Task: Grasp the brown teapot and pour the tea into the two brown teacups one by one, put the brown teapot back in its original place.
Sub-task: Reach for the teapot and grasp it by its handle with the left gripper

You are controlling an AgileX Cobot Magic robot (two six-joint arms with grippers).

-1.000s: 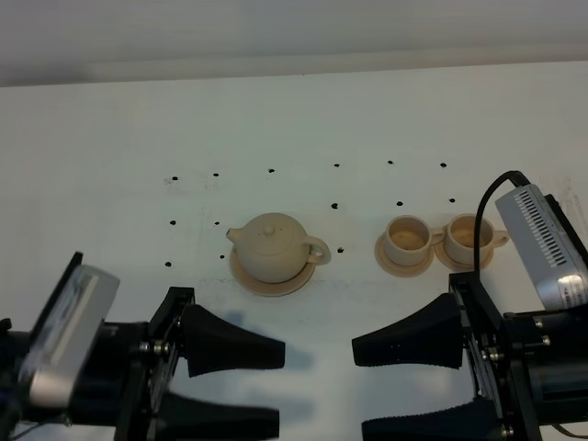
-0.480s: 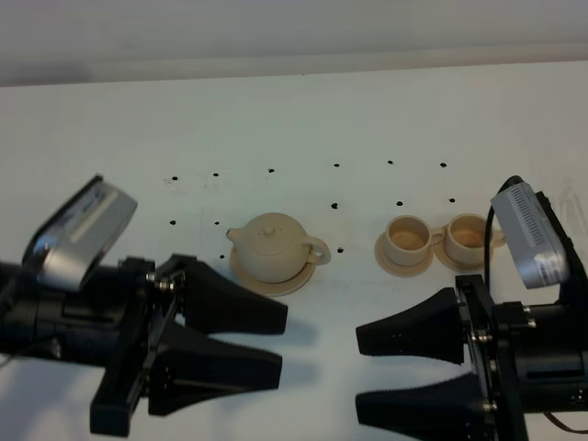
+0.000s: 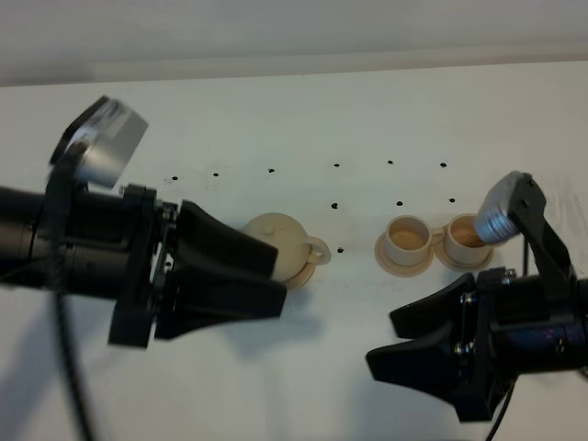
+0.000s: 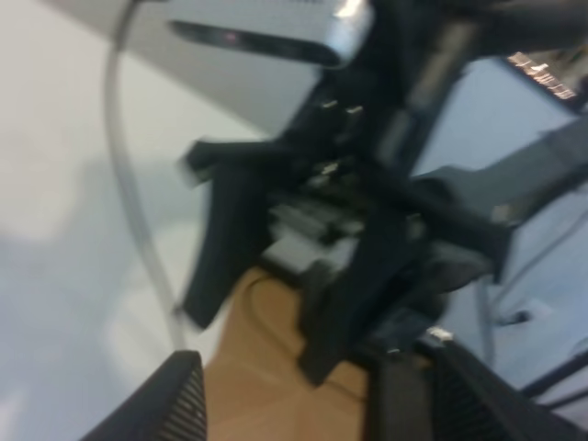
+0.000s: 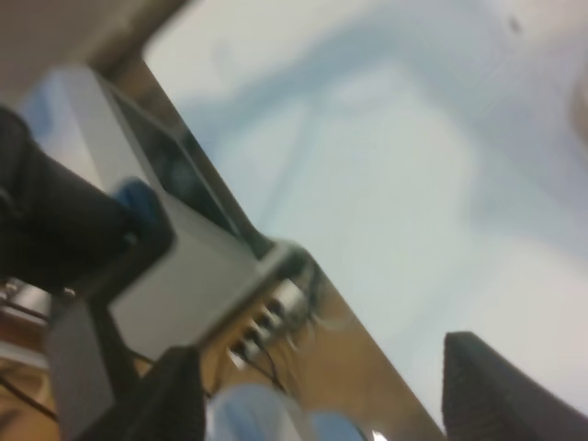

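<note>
Progress: nothing looks done yet; the grasp, both pours and the return all seem left to do.
Teapot: the teapot [image 3: 292, 241] stands upright on its wide saucer [image 3: 299, 274] at mid-desk [image 3: 367, 119], handle to the right. Its left side is hidden behind the left tool.
Cups: left cup [image 3: 407, 239] and right cup [image 3: 467, 235] sit side by side on small saucers, right of the teapot; tea inside is too small to tell.
Left tool: left tool [image 3: 280, 278] is spread and empty, tips overlapping the teapot; contact cannot be told.
Right tool: right tool [image 3: 381, 341] is spread and empty, nearer than the cups and apart from them.
</note>
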